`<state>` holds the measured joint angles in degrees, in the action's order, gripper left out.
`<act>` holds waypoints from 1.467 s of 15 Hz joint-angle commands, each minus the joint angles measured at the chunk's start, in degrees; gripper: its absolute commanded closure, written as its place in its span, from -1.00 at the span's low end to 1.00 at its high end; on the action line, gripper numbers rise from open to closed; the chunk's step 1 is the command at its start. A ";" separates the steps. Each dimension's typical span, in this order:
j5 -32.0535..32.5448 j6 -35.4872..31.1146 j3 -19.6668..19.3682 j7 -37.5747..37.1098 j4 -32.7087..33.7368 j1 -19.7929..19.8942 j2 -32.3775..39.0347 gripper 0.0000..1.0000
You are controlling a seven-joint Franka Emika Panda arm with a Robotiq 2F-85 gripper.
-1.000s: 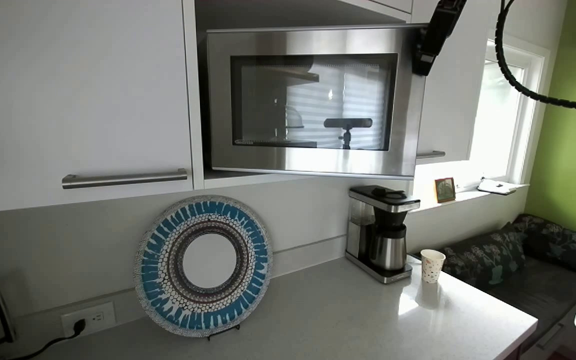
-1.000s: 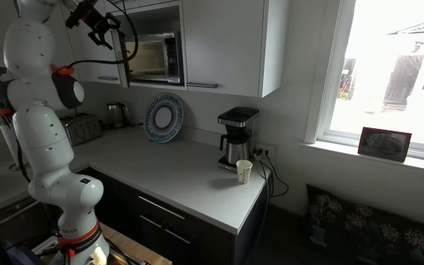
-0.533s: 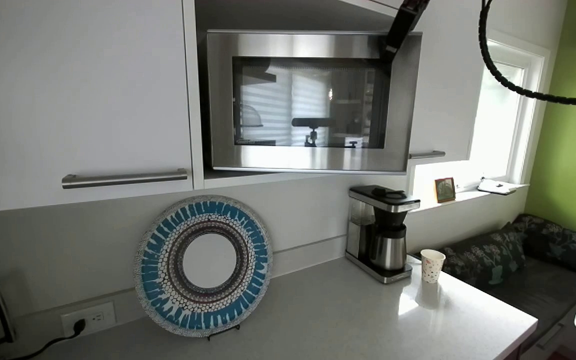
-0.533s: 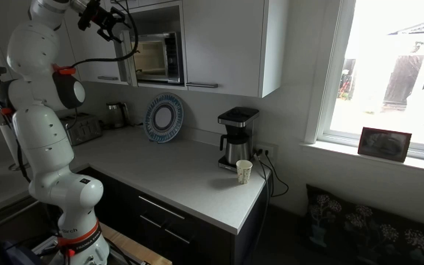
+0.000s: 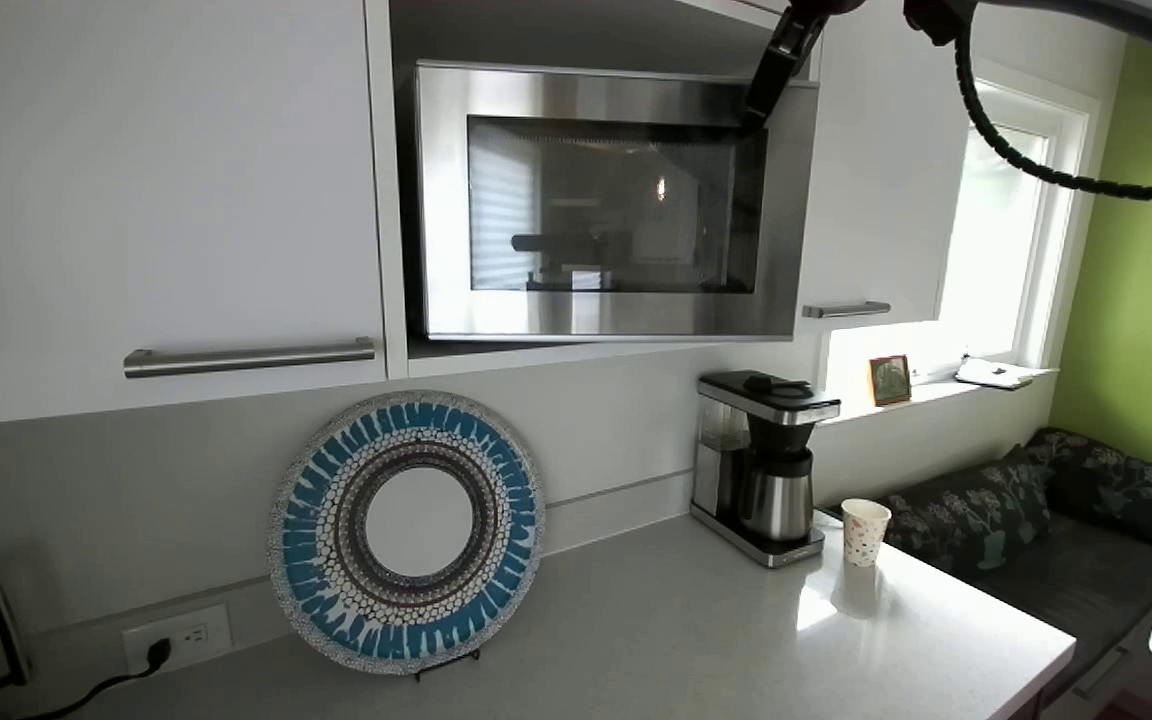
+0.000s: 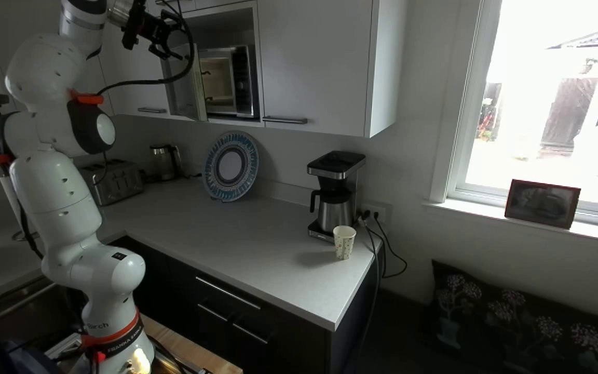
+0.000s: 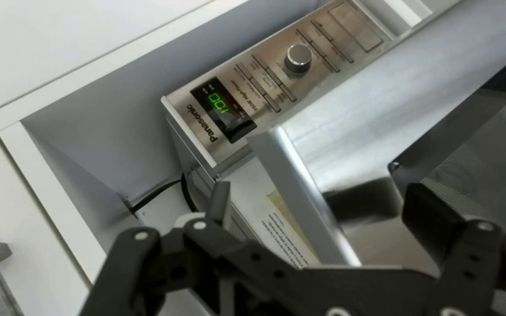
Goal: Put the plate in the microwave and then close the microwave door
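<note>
The silver-grey microwave (image 6: 243, 83) sits in the upper cabinet niche. Its control panel with a lit green display also shows in the wrist view (image 7: 235, 96). The microwave door (image 5: 626, 315) is partly open, swung out from the niche; its free edge shows in the wrist view (image 7: 299, 188). My gripper (image 7: 319, 199) is open, with the door's edge between its spread fingers. One finger is close to the door's front face; contact cannot be told. In an exterior view the gripper (image 6: 175, 39) is at the door's upper free corner. The plain white plate is hidden or out of view.
A blue-and-white patterned plate (image 5: 321, 530) stands on the counter (image 5: 636, 640) against the wall. A coffee maker (image 5: 776, 470) and a paper cup (image 5: 864, 530) stand near the counter's end. A cabinet door with a bar handle (image 6: 284, 120) is right beside the microwave niche.
The door has swung inward toward the microwave, so its opening is narrower. My gripper has moved with it toward the cabinet, fingers still apart. The counter objects have not moved.
</note>
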<state>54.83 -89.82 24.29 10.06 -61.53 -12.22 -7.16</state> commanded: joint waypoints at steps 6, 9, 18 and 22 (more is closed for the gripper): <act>-1.36 -0.48 -2.59 -3.19 -13.02 -0.41 -11.02 -0.16; -4.81 -2.92 -4.48 -2.89 -16.20 -1.50 -13.02 0.30; -7.97 -20.65 -9.73 -3.12 -28.23 -0.56 -15.85 1.00; -7.02 -30.87 -11.93 -3.32 -32.16 1.01 -15.49 1.00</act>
<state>47.51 -114.37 13.68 7.59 -88.92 -12.55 -20.86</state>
